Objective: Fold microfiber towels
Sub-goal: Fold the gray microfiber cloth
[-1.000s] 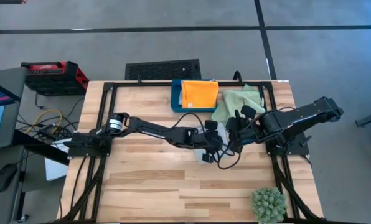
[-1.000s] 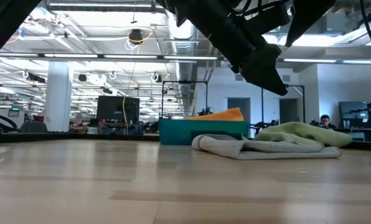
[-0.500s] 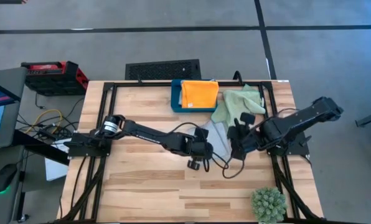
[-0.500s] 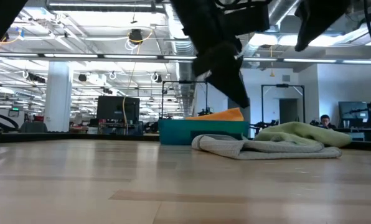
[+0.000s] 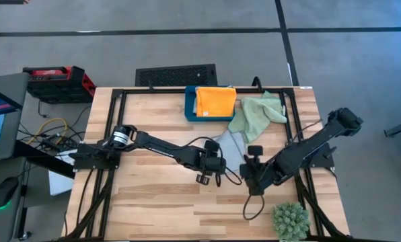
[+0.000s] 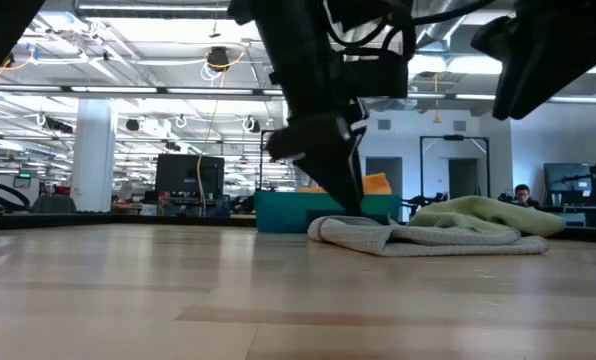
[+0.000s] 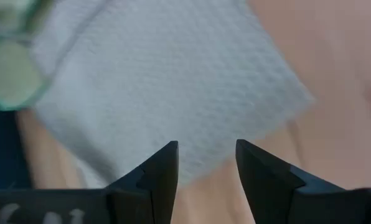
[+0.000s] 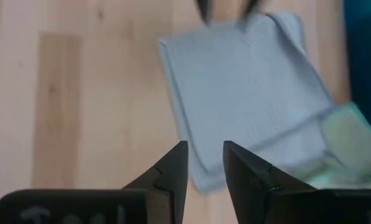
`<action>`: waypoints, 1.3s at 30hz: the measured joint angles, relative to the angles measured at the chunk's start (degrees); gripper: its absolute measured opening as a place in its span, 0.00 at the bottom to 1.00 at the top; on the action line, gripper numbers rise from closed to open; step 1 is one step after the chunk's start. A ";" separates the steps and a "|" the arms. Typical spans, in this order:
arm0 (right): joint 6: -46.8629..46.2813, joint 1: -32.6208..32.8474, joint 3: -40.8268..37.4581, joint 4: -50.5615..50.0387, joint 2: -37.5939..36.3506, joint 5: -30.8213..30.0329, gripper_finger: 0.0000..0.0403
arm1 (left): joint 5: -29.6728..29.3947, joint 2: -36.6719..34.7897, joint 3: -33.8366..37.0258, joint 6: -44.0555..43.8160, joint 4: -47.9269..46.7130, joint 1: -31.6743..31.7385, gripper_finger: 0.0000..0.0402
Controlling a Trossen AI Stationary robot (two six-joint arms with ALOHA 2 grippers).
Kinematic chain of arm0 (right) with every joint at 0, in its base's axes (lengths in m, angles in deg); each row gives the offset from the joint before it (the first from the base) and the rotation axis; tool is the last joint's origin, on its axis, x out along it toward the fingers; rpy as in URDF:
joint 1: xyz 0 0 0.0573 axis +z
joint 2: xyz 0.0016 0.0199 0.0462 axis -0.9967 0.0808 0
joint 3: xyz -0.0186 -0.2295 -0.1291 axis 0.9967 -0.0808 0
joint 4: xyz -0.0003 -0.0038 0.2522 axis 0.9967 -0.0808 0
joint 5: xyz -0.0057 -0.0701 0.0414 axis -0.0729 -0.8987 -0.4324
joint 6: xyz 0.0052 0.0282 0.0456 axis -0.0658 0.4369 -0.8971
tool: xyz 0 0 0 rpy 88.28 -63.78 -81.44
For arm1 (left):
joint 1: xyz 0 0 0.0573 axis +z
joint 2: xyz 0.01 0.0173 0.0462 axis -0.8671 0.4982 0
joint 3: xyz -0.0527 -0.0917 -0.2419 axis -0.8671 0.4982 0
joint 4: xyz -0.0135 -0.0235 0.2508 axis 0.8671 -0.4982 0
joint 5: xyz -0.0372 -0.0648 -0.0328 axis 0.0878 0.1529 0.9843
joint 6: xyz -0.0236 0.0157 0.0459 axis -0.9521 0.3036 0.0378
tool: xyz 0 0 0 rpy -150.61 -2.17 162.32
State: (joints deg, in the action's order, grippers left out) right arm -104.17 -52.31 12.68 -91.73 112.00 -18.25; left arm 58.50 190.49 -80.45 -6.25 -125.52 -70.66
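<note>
Fingers of both grippers stand apart and hold nothing. From the high view, the left gripper (image 5: 209,169) is over the middle of the table (image 5: 153,195), just at the near-left edge of the grey towel (image 5: 231,149). The right gripper (image 5: 253,176) is a little nearer the front edge, beside the same towel but apart from it. The grey towel lies flat on the wood, partly under the green towel (image 5: 258,112), which is crumpled toward the back right. The orange towel (image 5: 215,102) lies folded on the teal box (image 5: 191,106) at the back edge. A plant ball (image 5: 290,220) sits at the front right corner, well apart from the cloths.

From the low view, the left gripper (image 6: 323,165) hangs down just above the left end of the grey towel (image 6: 378,236); whether it touches the cloth cannot be told. The green towel (image 6: 488,215) lies heaped on the grey one, and the orange towel (image 6: 376,184) shows on top of the box (image 6: 278,212) behind.

From the left wrist view, the two fingers (image 7: 164,174) are spread, with the corner of the grey towel (image 7: 167,81) lying flat just beyond them.

From the right wrist view, the fingers (image 8: 173,171) are parted only a little, and the grey towel (image 8: 248,106) lies ahead on the wood, its far edge meeting the green towel (image 8: 344,127).
</note>
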 joint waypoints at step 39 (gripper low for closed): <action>1.13 -14.06 0.02 9.96 22.62 1.98 0.31 | 3.62 0.32 5.04 -10.22 -11.23 4.96 0.38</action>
State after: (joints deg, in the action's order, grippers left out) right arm -103.04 -66.37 12.70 -81.77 134.62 -16.27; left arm 62.12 190.81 -75.41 -16.47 -136.75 -65.70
